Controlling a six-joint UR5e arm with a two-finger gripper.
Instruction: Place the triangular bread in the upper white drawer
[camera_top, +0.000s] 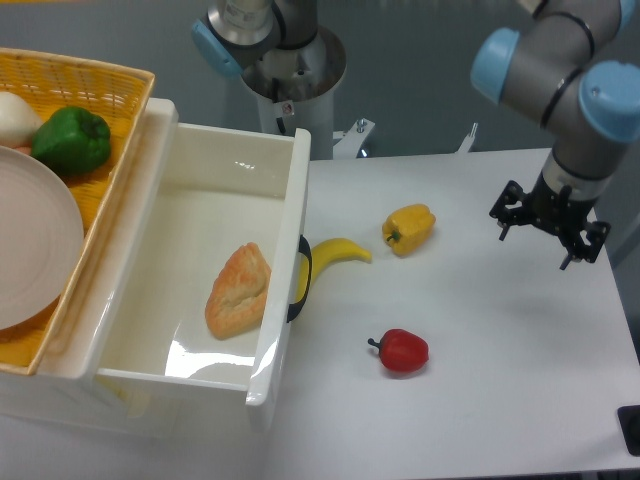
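Nearest, a red pepper is lying on the white table right of the upper white drawer, where the triangular bread is resting. Beyond, a banana and yellow pepper are sitting; the gripper is hovering empty, fingers spread.

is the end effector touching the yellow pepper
Apart. The camera view shows the end effector hanging well right of the yellow pepper, with bare table between them.
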